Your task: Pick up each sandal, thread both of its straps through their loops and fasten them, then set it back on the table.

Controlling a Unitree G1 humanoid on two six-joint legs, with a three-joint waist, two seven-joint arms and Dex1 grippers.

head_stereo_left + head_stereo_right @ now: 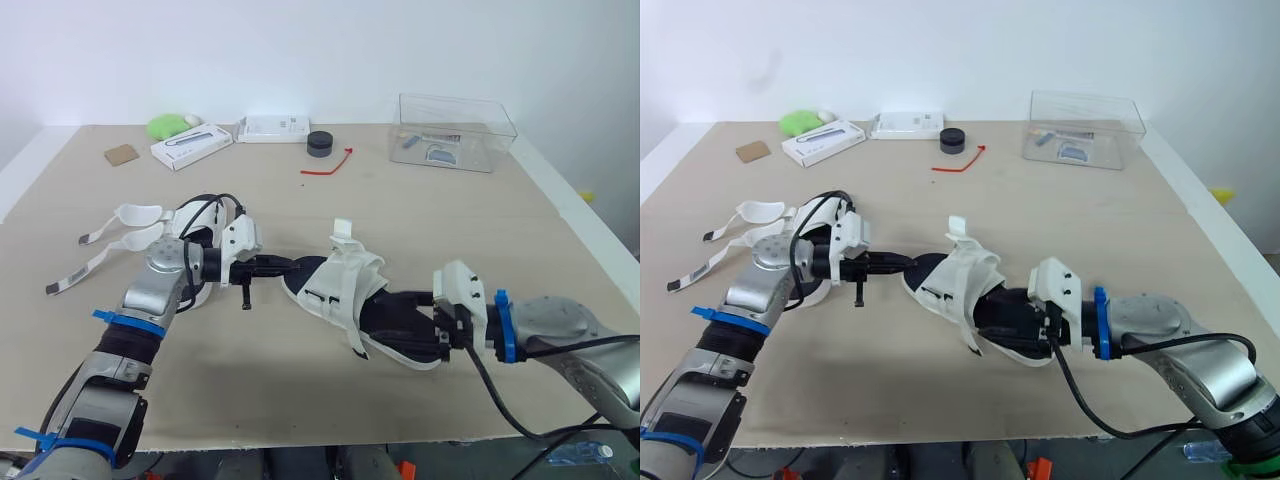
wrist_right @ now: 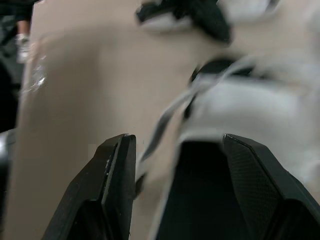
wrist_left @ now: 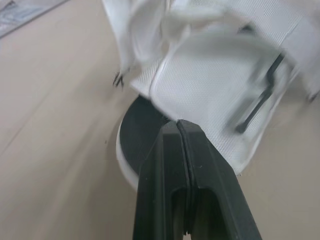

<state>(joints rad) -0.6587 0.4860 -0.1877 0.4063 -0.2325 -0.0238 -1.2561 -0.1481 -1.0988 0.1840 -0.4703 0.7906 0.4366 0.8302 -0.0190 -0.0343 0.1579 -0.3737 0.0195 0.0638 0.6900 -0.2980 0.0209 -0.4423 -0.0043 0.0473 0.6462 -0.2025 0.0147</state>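
Observation:
A white sandal (image 1: 350, 285) with a black insole lies in the middle of the table, one strap lying across its upper and a white end standing up at the far side. My left gripper (image 1: 290, 266) is shut, with its tip at the sandal's toe; the left wrist view shows the fingers (image 3: 165, 165) pressed together over the toe edge. My right gripper (image 1: 440, 322) is open at the heel, and the heel's black insole (image 2: 200, 200) sits between its spread fingers. A second white sandal (image 1: 150, 230) lies at the left behind my left arm, its long straps (image 1: 85, 262) splayed out over the table.
Along the far edge stand a clear plastic box (image 1: 455, 130), a black round puck (image 1: 319, 143), a red cord (image 1: 330, 165), two white boxes (image 1: 192, 146) (image 1: 273, 127), a green object (image 1: 168, 125) and a brown card (image 1: 121, 154).

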